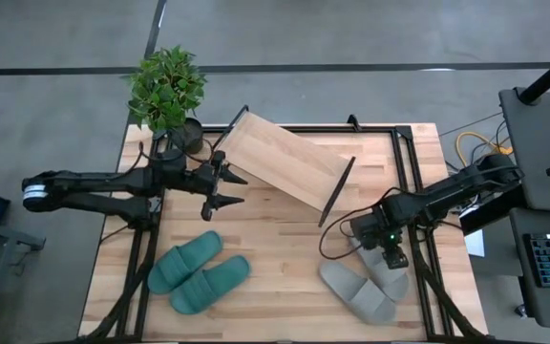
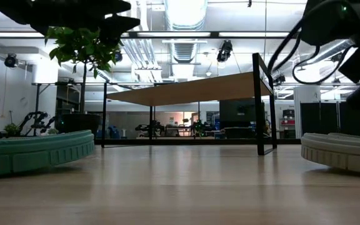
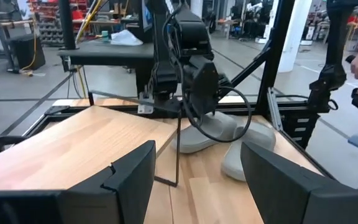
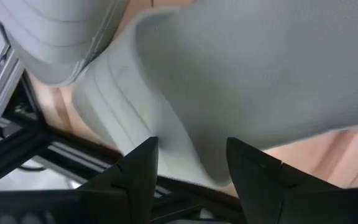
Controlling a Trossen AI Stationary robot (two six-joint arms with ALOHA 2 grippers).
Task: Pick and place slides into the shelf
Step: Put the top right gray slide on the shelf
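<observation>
Nothing shelved yet: shelf (image 1: 280, 158) bare, all four slides on the bench. My right end effector (image 4: 188, 158), spread, straddles a grey slide's (image 4: 241, 74) edge; left end effector (image 1: 229, 188) spread, waiting.

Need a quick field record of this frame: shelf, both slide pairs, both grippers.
shelf: tilted board at table's back centre, no slides on it
teal slides: pair side by side on table, front left
grey slides: pair on table, front right
left gripper: open, in the air by the shelf's left end, holding nothing
right gripper: down over the grey slides, fingers straddling a slide's edge, grip unclear
</observation>
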